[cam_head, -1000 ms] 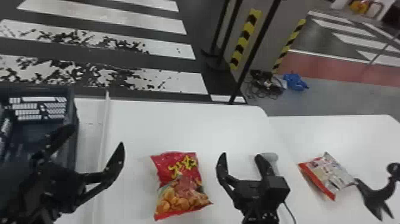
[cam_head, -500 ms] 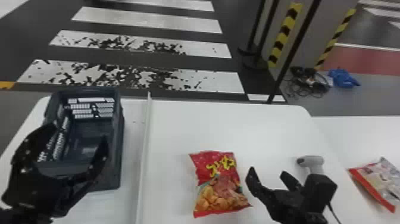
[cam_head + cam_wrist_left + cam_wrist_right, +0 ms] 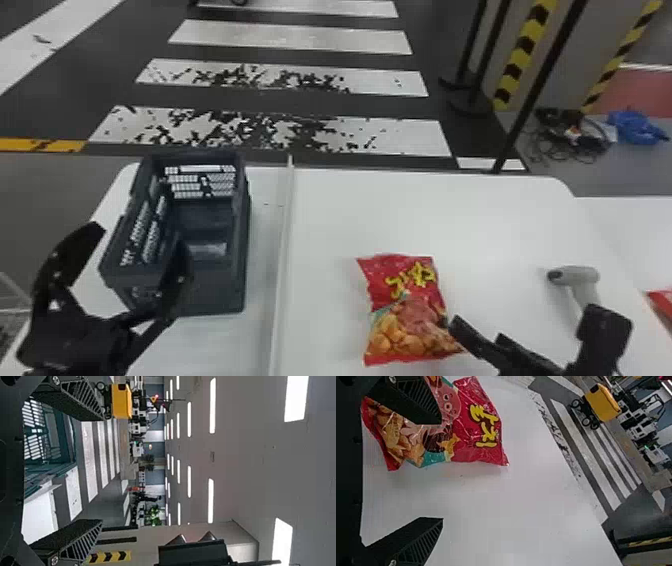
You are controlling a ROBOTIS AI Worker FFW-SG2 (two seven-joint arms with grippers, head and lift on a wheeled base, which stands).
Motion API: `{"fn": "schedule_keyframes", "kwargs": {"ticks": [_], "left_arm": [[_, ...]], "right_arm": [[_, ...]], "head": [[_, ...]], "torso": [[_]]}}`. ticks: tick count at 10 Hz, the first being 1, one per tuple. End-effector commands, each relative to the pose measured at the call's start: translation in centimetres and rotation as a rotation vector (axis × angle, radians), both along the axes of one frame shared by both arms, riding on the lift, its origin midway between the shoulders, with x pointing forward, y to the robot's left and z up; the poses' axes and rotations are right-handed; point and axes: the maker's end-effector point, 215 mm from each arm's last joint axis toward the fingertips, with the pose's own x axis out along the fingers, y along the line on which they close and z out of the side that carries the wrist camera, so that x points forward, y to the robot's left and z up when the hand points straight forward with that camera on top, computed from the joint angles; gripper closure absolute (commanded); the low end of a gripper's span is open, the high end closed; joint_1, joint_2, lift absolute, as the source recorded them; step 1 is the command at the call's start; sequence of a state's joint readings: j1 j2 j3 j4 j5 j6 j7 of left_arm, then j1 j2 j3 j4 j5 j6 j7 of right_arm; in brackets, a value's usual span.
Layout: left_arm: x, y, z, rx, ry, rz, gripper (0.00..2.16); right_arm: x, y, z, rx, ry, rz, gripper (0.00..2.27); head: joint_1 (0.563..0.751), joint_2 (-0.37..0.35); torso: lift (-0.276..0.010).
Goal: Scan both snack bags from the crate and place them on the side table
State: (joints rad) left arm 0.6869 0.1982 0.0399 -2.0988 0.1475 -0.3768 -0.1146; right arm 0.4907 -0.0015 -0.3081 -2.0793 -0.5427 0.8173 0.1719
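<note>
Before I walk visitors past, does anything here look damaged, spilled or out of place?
Nothing on the table: the red snack bag looks whole and the crate stands upright. Beyond the table, a tangle of dark cables lies loose on the floor, and the nearest crosswalk stripes look patchy, as if worn.

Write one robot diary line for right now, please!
left fingers: open, by crate | right fingers: open, near red snack bag | snack bag: on white table | handheld scanner: right of bag

You've got open white table (image 3: 425, 210) at one o'clock, past the snack bag (image 3: 405, 310); watch the divider (image 3: 284, 240) at eleven, crate (image 3: 242, 210) at ten, scanner (image 3: 582, 275) at two.
</note>
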Motion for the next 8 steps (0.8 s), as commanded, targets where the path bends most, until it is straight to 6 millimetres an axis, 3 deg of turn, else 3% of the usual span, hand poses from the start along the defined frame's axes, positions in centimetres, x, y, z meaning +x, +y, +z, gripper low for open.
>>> {"fn": "schedule_keyframes", "kwargs": {"ticks": [1, 6, 8], "left_arm": [[-0.1, 0.3, -0.1, -0.006, -0.001, 0.006, 0.08], [0.2, 0.4, -1.0, -0.01, 0.015, 0.008, 0.08], [0.3, 0.4, -1.5, -0.009, 0.026, 0.005, 0.08]], "right_arm": [[-0.2, 0.4, -0.2, 0.046, 0.033, 0.009, 0.05], [-2.3, 4.0, -1.1, 0.214, 0.155, 0.1, 0.05], [-2.0, 4.7, -1.2, 0.25, 0.16, 0.107, 0.05]], "head": [[0.695, -0.037], [0.695, 0.013], [0.695, 0.03]], "torso": [[-0.098], [-0.098], [-0.098]]}}
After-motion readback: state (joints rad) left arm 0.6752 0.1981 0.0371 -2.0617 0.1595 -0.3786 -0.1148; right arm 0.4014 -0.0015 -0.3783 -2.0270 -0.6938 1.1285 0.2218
